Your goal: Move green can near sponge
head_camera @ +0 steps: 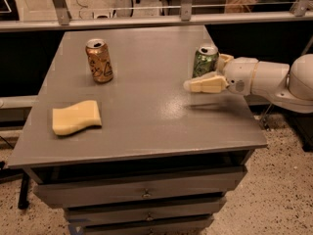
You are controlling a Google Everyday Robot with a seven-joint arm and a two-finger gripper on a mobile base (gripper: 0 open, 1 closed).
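In the camera view the green can [205,58] stands at 2 o'clock on the bench [146,126], between the released jaws of the gripper [204,75]. The far jaw is half hidden behind the can. The sponge [76,117] lies at 8 o'clock, well apart.

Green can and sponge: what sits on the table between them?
Nothing: camera view shows bare table between green can and sponge. The tool is at the can.

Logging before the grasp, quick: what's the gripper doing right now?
Gripper: open, at the green can, one finger on each side of it; not closed on it yet.
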